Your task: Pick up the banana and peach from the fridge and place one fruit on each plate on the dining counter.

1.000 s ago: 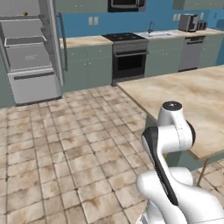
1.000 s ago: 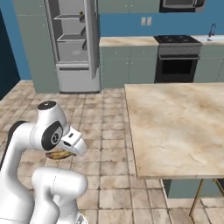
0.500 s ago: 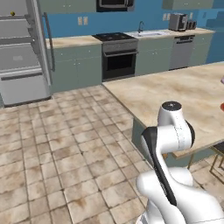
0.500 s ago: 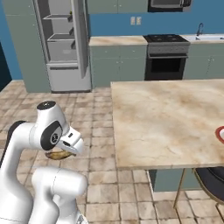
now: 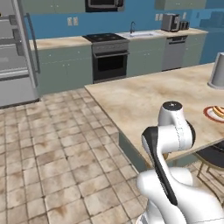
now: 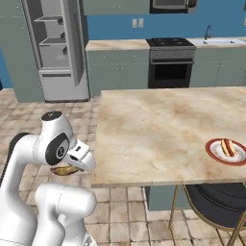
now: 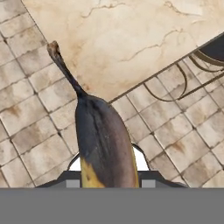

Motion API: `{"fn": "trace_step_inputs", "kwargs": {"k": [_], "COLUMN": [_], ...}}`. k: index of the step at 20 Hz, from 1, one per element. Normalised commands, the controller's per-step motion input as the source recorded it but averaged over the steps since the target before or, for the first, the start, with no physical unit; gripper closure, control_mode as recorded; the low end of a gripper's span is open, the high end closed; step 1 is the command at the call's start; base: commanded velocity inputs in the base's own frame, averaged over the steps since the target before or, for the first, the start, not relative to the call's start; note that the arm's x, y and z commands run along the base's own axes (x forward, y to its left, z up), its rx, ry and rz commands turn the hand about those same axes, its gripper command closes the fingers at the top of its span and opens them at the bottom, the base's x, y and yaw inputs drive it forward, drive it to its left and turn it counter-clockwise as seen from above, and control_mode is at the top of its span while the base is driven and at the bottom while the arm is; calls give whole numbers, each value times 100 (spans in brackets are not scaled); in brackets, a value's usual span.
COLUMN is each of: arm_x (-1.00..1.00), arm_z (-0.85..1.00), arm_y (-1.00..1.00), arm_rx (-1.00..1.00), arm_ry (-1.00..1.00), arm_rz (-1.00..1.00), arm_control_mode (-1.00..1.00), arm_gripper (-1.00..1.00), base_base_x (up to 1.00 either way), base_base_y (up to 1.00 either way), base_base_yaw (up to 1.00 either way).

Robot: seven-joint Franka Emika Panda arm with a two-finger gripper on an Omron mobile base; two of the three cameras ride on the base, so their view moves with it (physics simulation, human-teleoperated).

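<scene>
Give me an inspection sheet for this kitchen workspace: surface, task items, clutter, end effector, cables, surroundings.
Surface: dining counter, beige veined marble, mostly bare.
Job's things: banana held in the end effector, stem pointing away from the hand, above the floor by the counter's corner; red-rimmed plate near the counter's edge, a hot dog already on it; fridge open, with shelves showing.
Clutter: grey cylindrical container on the counter.
End effector: end effector shut on the banana, tucked low beside the arm.
Cables: nothing seen.
Surroundings: oven, sink, toaster, black stool, tiled floor.
</scene>
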Motion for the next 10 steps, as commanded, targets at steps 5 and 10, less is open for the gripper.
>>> {"fn": "trace_step_inputs", "kwargs": {"k": [5, 10], "arm_x": [0, 0], "arm_z": [0, 0], "arm_y": [0, 0], "arm_rx": [0, 0], "arm_ry": [0, 0], "arm_rz": [0, 0], "arm_control_mode": [100, 100], "arm_gripper": [100, 100], "base_base_x": [-11, -14], "base_base_y": [-58, -60], "base_base_yaw": [0, 6]}}
